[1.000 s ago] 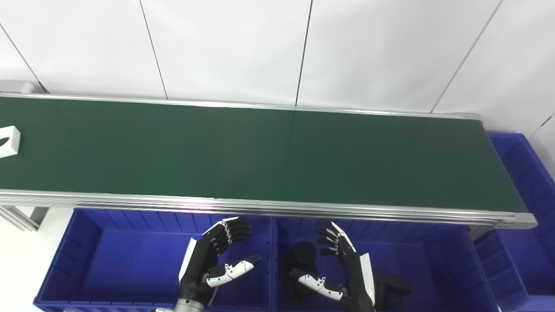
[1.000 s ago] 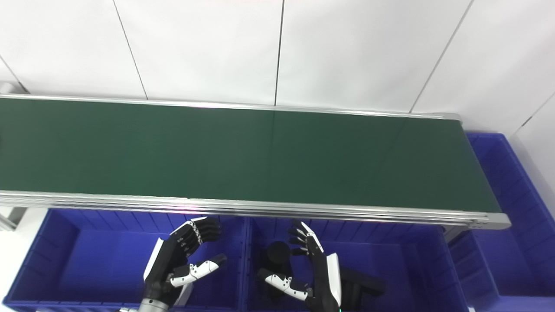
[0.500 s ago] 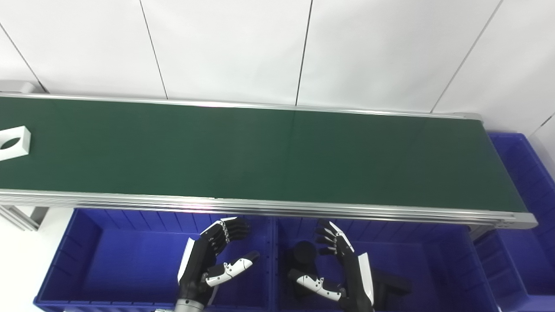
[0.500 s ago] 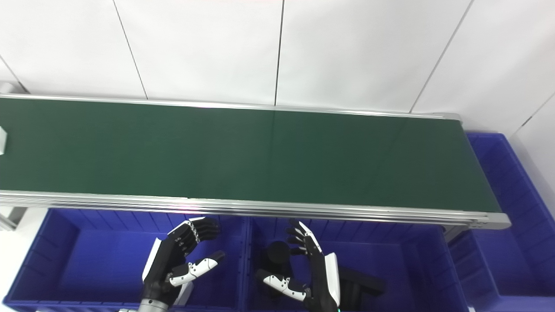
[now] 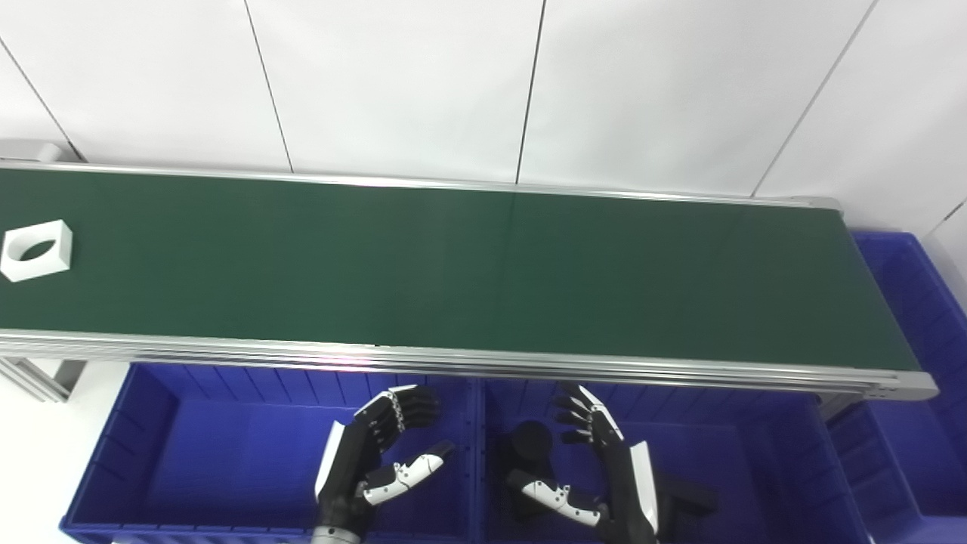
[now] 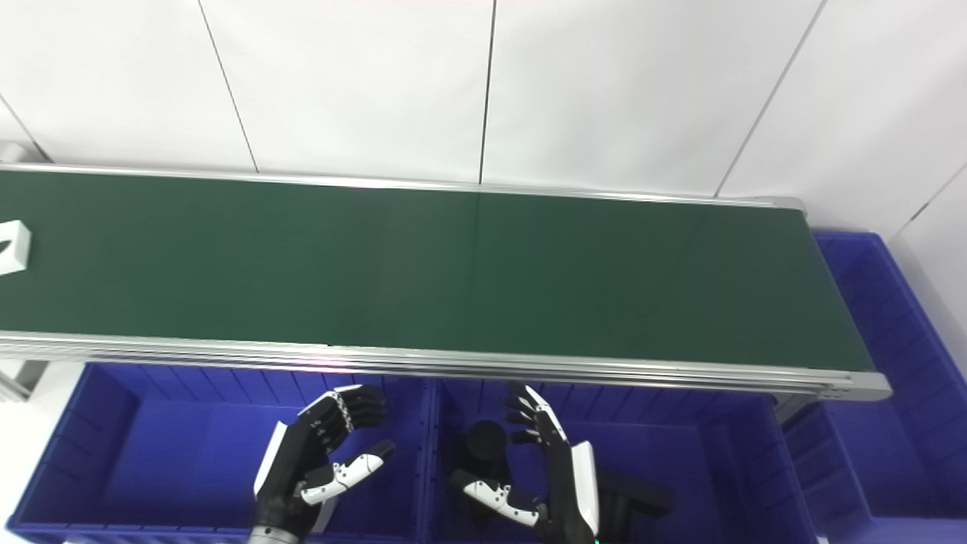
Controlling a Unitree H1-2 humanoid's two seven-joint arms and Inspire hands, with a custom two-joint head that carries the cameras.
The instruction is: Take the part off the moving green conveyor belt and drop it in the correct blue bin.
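Far left on belt (image 5: 453, 264): white part (image 5: 36, 249) | both hands released: left hand (image 5: 370, 465), right hand (image 5: 604, 476)

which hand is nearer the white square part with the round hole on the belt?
Left. The left hand is below-right of the white square part; the right hand is farther right.

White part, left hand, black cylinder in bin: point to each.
white part (image 5: 36, 250): left eye view, top face beside its hole
left hand (image 5: 374, 461): left eye view, palm
black cylinder (image 5: 530, 440): left eye view, rounded top
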